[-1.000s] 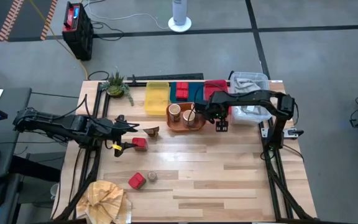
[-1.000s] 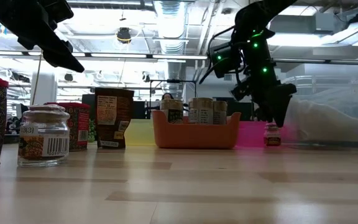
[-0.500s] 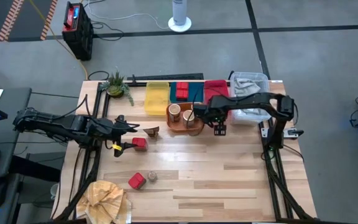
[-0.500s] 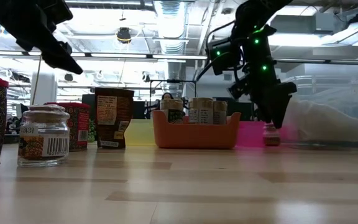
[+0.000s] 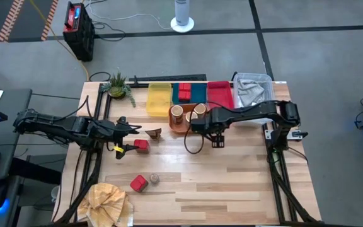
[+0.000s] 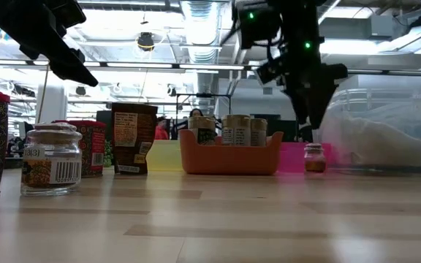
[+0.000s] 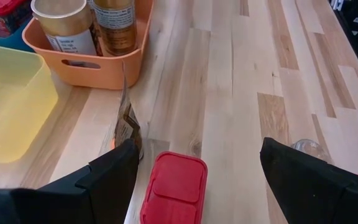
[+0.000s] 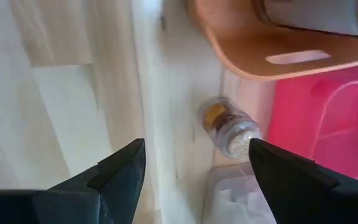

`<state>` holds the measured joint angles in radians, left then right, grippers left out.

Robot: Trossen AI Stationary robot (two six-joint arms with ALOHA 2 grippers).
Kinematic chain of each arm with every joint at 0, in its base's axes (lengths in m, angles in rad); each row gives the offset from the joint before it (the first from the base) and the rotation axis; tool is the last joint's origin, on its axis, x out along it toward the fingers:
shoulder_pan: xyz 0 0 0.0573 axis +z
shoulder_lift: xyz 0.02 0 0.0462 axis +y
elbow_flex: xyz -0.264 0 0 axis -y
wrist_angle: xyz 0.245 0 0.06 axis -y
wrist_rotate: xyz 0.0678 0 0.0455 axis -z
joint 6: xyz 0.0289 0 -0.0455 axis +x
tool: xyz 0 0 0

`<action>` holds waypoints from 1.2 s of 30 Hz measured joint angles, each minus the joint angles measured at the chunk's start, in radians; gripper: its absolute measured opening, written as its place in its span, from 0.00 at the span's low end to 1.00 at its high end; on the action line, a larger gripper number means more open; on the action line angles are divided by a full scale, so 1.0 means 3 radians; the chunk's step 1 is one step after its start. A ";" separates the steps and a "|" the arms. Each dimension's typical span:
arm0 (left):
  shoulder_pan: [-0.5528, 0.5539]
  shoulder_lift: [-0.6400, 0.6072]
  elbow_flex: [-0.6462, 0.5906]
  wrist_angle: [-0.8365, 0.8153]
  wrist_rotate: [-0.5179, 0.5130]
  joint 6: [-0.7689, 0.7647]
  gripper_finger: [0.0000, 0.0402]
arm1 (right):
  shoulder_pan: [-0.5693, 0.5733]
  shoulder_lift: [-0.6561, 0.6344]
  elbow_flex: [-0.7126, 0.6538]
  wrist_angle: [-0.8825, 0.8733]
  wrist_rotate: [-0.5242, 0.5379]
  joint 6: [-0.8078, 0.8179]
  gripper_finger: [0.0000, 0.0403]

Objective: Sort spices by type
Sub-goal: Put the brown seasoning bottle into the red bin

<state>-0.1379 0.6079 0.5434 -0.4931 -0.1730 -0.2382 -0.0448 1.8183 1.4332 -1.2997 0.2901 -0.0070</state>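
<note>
The spices are spread over the pale plank table [image 5: 232, 170]: three tan round jars [image 5: 188, 113] with pale tops stand upright in the orange tray [image 5: 180, 126], their labelled sides showing above its rounded rim in the low view, and red boxy tins [image 5: 184, 92] sit in the blue tray [image 5: 197, 94] behind it. A tiny glass shaker [image 6: 313, 158] with a pale cap stands alone on the wood just beside the pink-red tray [image 5: 218, 94], free of any grip. Toward the left side a red tin [image 5: 142, 145] with a smooth rounded lid lies just ahead of the left gripper [image 5: 126, 139], whose dark fingers are spread wide with nothing between them; the dark brown piece [image 5: 154, 132] stands near it, its thin printed edge upright. Nearer the front edge another red tin [image 5: 138, 183] and a small clear jar [image 5: 153, 180] sit side by side, near the crumpled tan cloth [image 5: 106, 202]. The right gripper [image 5: 214, 140] hangs above bare wood in front of the orange tray, its fingers parted and empty. The yellow tray [image 5: 159, 99] is smooth and hollow; the table's middle and front right are open planks
</note>
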 joint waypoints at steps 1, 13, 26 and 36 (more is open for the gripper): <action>0.0000 0.0000 0.0000 0.0009 0.0000 -0.0005 0.80 | -0.0016 0.0000 0.0006 -0.0001 0.0001 -0.0001 0.79; 0.0000 0.0000 0.0000 0.0010 0.0001 0.0021 0.80 | -0.0602 0.0001 -0.0039 0.0171 -0.0262 -0.0168 0.79; 0.0000 0.0000 -0.0001 -0.0032 0.0000 0.0045 0.80 | -0.0651 -0.0069 -0.0665 0.0675 -0.0276 -0.0242 0.78; 0.0000 0.0000 -0.0001 -0.0034 0.0000 0.0037 0.80 | -0.0551 -0.0067 -0.0755 0.0731 -0.0283 -0.0240 0.52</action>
<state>-0.1379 0.6079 0.5430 -0.5033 -0.1730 -0.2271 -0.2100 1.7981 1.2068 -1.0803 0.2051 -0.0792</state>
